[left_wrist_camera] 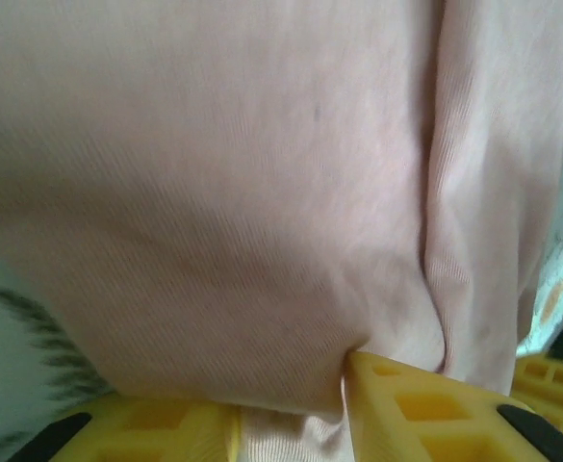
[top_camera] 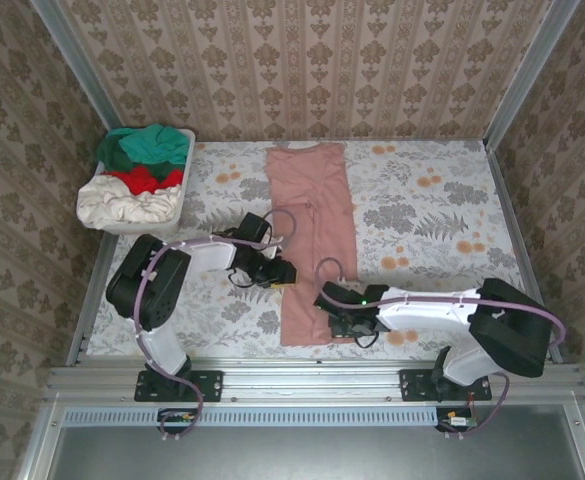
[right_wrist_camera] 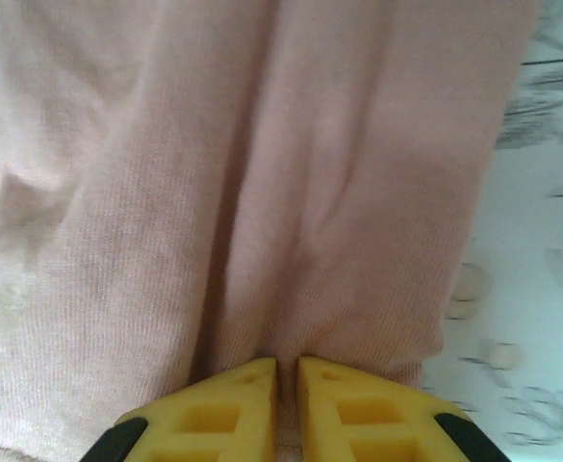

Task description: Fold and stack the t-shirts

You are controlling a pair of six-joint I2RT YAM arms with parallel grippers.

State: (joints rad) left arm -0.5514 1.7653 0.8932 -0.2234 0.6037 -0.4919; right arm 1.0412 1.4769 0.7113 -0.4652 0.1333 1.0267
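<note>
Yellow fingers (right_wrist_camera: 348,414) of the right gripper (right_wrist_camera: 287,366) occupy the bottom edge of the right wrist view. They are almost together over the pink t-shirt (right_wrist_camera: 262,173), not yet closed on it. In the left wrist view the left gripper (left_wrist_camera: 291,390) is unclenched: its fingers (left_wrist_camera: 416,409) stand apart, with pink cloth draped across the gap.

From above, the pink t-shirt (top_camera: 312,200) lies as a long narrow strip at frame centre on the floral table cover (top_camera: 422,210). The left gripper (top_camera: 282,272) overlaps its left edge. The right gripper (top_camera: 337,318) and a looped cable (top_camera: 319,275) obscure its lower part.

At upper left, well apart from the strip, the white laundry basket (top_camera: 179,200) holds the teal t-shirt (top_camera: 147,145), the red t-shirt (top_camera: 147,179) and the cream t-shirt (top_camera: 122,205), heaped together.
</note>
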